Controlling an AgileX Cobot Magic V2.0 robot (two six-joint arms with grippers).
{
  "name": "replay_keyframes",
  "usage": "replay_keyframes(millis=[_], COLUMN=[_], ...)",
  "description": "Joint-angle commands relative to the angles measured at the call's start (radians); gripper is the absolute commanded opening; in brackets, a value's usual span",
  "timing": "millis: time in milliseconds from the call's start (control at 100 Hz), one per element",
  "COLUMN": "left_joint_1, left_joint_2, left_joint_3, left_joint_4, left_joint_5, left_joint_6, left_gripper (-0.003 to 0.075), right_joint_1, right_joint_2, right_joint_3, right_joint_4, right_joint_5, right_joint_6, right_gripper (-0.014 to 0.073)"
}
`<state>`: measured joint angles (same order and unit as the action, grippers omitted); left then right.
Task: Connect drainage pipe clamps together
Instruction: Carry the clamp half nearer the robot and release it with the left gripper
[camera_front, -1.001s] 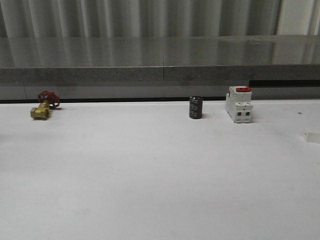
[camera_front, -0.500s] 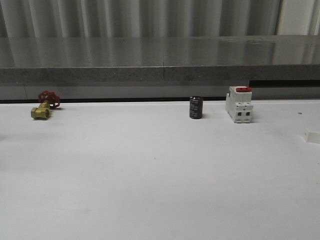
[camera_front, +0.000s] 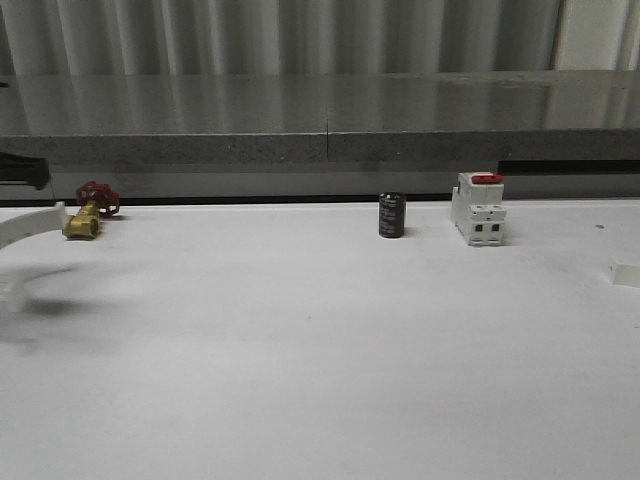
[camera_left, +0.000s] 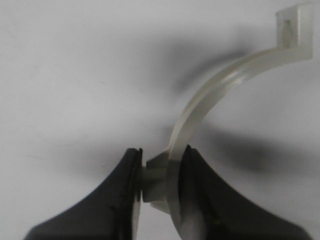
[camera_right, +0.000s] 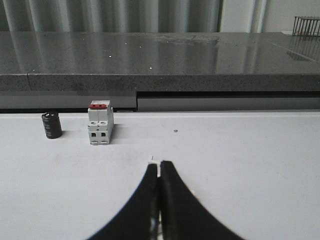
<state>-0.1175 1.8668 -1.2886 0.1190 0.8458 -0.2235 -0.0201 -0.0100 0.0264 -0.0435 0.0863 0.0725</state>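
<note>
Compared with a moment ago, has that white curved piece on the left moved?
Yes. The clamp half has come into the front view from the left edge, held above the table beside the brass valve, which stayed put.

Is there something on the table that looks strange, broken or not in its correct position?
Nothing looks broken or spilled. The brass valve, black cylinder and white block stand in a row at the table's far edge. The left gripper holds one clamp half above the table.

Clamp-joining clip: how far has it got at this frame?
Early. Done: the left hand is shut on one clamp half, held above the table at the far left. In hand: carrying that half. Left: a small white piece lies at the right edge; the right hand is shut, empty. Nothing is joined.
</note>
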Motion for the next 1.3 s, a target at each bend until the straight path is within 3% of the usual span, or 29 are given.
replay_keyframes(millis=[0, 460, 850, 930, 1091, 1291], left_joint_1=[-0.066, -0.305, -0.346, -0.346, -0.346, -0.346], left_joint_2=[-0.054, -0.029, 0.028, 0.028, 0.028, 0.026], left_joint_3=[-0.026, -0.026, -0.032, -0.032, -0.032, -0.041], left_joint_4=[-0.022, -0.047, -0.037, -0.037, -0.037, -0.026], left_joint_5=[-0.007, -0.07, -0.09, -0.083, -0.085, -0.105], left_joint_6=[-0.042, -0.208, -0.244, -0.244, -0.244, -0.244], left_gripper=[-0.0021, -0.0021, -0.0018, 0.0029, 0.0235, 0.0277], right_joint_1=[0.001, 0.001, 0.001, 0.001, 0.001, 0.001], right_joint_2=[-0.02, -0.02, -0.02, -0.02, -0.02, -0.02], right_joint_3=[-0.015, -0.015, -0.015, -0.015, -0.015, -0.015], right_joint_4=[-0.009, -0.009, -0.009, -0.009, -0.009, -0.009], right_joint_5=[-0.086, -0.086, -0.086, -0.086, -0.086, -0.086], right_joint_6=[-0.003, -0.003, -0.003, -0.003, -0.003, -0.003], right_gripper=[-0.0067, -0.0067, -0.0067, -0.0067, -0.0067, -0.0067])
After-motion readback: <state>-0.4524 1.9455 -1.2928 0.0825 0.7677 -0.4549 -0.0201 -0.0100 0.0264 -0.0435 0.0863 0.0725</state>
